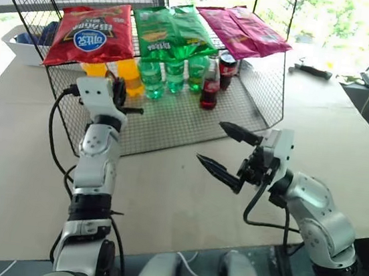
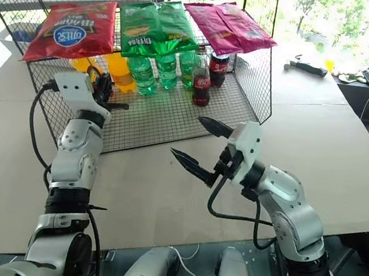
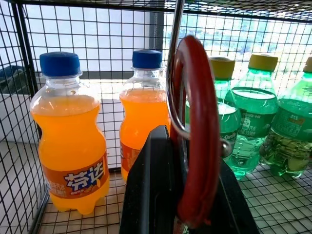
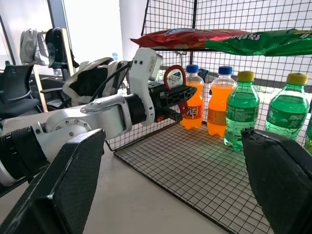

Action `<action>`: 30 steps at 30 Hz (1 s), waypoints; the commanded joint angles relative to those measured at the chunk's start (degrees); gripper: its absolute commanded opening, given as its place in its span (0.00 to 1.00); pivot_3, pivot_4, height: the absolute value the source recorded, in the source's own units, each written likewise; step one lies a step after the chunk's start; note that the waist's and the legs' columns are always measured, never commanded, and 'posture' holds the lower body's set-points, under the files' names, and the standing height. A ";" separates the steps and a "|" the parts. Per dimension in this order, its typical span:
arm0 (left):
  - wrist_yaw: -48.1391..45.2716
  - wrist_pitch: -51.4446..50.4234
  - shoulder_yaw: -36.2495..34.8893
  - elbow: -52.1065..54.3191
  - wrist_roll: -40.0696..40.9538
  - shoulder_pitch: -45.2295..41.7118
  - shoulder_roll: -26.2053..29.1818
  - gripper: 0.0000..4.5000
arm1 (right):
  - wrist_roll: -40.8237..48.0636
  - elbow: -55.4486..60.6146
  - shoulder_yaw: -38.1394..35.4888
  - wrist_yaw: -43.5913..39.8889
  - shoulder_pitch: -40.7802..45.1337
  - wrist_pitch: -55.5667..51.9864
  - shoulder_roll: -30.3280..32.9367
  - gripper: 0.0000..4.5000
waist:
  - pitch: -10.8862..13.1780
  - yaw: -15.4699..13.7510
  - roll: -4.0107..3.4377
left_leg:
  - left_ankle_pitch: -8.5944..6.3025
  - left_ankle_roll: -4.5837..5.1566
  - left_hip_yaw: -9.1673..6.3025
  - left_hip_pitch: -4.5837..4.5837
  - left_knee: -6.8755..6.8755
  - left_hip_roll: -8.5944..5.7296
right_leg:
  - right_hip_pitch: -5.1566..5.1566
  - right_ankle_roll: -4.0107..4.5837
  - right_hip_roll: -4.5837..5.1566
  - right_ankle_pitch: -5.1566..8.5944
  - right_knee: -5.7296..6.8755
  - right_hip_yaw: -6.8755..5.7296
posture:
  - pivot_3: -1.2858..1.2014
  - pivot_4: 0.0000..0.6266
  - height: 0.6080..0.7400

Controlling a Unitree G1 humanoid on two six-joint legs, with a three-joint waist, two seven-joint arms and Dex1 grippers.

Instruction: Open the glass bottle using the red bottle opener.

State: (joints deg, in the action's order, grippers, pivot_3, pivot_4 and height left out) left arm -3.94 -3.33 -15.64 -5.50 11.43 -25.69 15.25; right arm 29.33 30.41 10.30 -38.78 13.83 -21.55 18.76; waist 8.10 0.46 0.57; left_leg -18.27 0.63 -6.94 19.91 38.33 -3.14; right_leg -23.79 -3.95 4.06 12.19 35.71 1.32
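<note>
We've got L gripper (image 4: 181, 100) clamped on red bottle opener (image 4: 174, 74); R gripper (image 1: 228, 151) wide, empty; glass bottle (image 1: 210, 84) on rack (image 1: 193, 122).

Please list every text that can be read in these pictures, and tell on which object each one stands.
"芬达": on the label of the nearer orange soda bottle.
Red snack bag: a round blue and white logo, its letters too blurred to read.
Green snack bags: print too small to read.
Green bottles: label text too blurred.
Glass bottle: red label, unreadable.
</note>
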 commanded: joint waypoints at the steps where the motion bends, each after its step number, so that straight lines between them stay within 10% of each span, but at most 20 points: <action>1: -0.96 -0.61 0.13 4.90 0.93 0.34 0.39 0.00 | -0.40 0.83 0.11 0.01 -0.24 1.87 -0.53 1.00 | 0.00 0.00 0.00 | 0.00 0.00 0.00 0.00 0.00 0.00 | 0.00 0.00 0.00 0.00 0.00 0.00 | 0.52 0.24 1.00; 19: -8.85 -13.77 0.77 17.77 17.10 6.94 -3.13 0.00 | -1.75 0.02 0.24 -0.18 -0.82 3.08 -0.90 1.00 | 0.00 0.14 0.00 | 0.00 0.00 0.01 -0.01 0.01 0.02 | 0.00 0.00 -0.01 0.00 0.01 0.01 | 0.52 0.24 1.00; 30: -18.30 -44.51 1.43 22.20 57.51 11.70 -4.45 0.00 | 9.47 -2.51 -6.33 4.39 3.47 -18.31 3.58 1.00 | 0.02 0.17 -0.02 | 0.00 0.01 0.01 -0.01 0.05 0.03 | 0.01 0.01 -0.02 0.00 0.06 0.05 | 0.52 0.24 1.00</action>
State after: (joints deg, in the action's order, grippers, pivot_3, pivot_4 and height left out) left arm -19.87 -43.72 -13.73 14.51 61.47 -14.06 9.83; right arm 35.22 26.64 6.30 -34.32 15.82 -35.22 20.86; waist 8.13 0.63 0.55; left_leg -18.27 0.64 -6.94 19.90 38.38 -3.11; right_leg -23.78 -3.94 4.05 12.20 35.79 1.36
